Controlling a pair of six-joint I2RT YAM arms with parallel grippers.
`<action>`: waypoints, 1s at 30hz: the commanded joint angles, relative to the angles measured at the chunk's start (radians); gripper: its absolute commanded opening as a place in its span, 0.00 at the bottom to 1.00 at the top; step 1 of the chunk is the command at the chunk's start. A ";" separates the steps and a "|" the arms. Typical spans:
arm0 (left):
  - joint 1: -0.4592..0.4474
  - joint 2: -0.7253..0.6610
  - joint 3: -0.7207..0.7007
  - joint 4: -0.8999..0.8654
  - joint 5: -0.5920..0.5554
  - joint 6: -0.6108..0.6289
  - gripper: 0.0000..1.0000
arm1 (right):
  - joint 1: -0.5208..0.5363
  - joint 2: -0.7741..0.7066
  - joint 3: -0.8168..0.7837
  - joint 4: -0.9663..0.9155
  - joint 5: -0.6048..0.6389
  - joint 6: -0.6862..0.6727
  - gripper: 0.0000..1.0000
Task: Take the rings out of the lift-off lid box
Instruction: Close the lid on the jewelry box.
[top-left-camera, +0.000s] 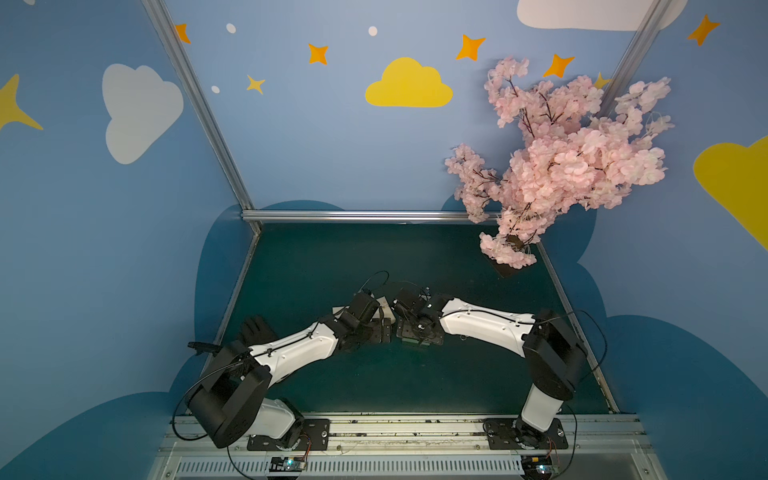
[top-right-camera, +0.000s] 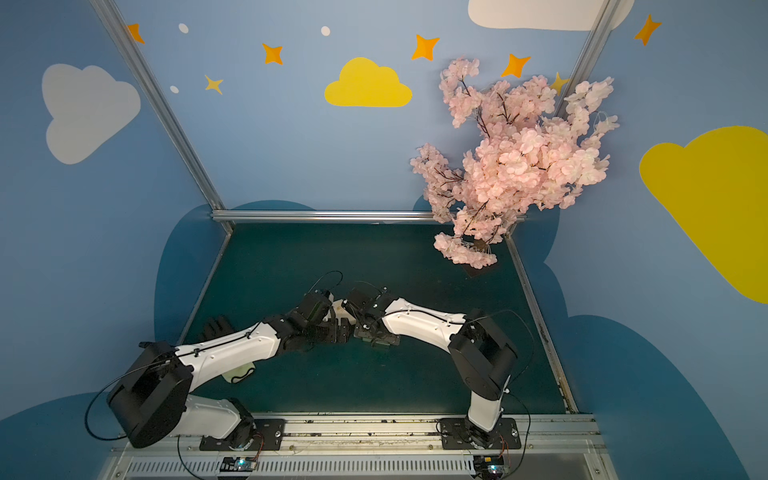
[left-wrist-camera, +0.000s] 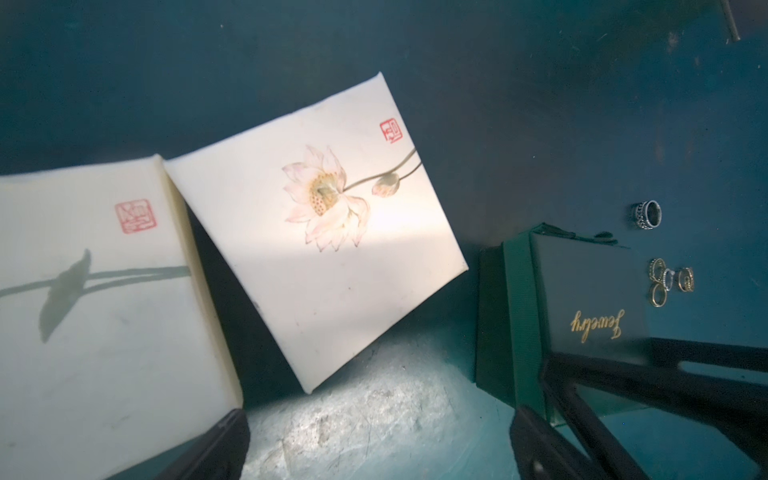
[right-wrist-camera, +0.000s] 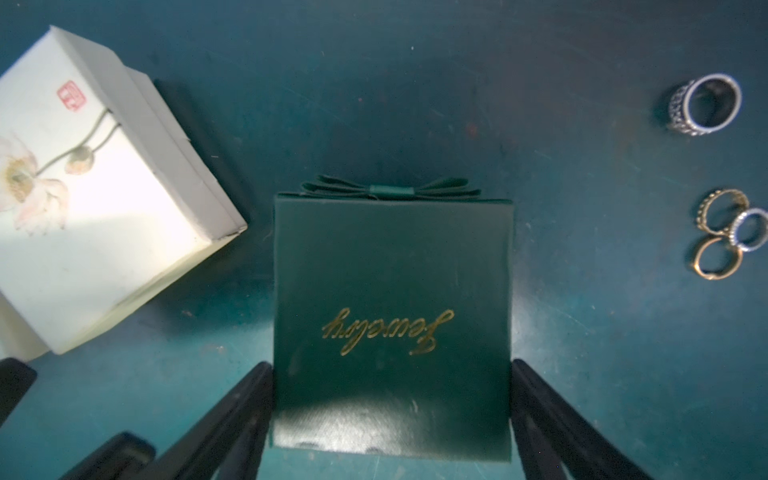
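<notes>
Since the rings (right-wrist-camera: 733, 235) lie out on the bare desk (right-wrist-camera: 415, 83), near its middle and just beside the green box (left-wrist-camera: 505, 316), I judge the main work done. One broad dark ring (right-wrist-camera: 679, 110) sits apart from the rest. The thinner ones huddle together, touching, and the left wrist view shows a further thin ring (left-wrist-camera: 690, 280) just beside that huddle. I see no ring inside any box.

The green box stands flat with its lid (right-wrist-camera: 390, 270) on, lettered "Jewelry" in gold, with a bow (right-wrist-camera: 390, 190) at one side. I take it for the lift-off lid box. Its inside is hidden, so I cannot say it holds nothing more.

My right claw (right-wrist-camera: 390, 365) stands wide, one jaw close against each side of that lid. Whether it presses or merely flanks, I cannot tell. My left claw (left-wrist-camera: 378, 415) gapes wide over bare desk, holding nothing.

Farther out, two white boxes (left-wrist-camera: 311, 270) painted with lotus sit close together, and the green box lies between them and the rings. A pink blossom tree (top-left-camera: 561, 166) fills the desk's far right corner.

What is left, I reckon, is small: let go of the lid if I do grip it, and draw both arms clear.
</notes>
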 joint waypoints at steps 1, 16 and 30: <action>0.002 0.018 0.012 -0.022 -0.007 0.003 0.99 | 0.006 0.020 0.019 -0.026 -0.013 0.012 0.90; 0.002 -0.036 -0.010 -0.017 -0.020 0.002 0.99 | 0.001 -0.103 -0.046 0.008 0.027 0.014 0.94; 0.002 -0.116 -0.035 -0.005 -0.058 0.003 1.00 | -0.056 -0.101 -0.240 0.173 -0.095 0.104 0.91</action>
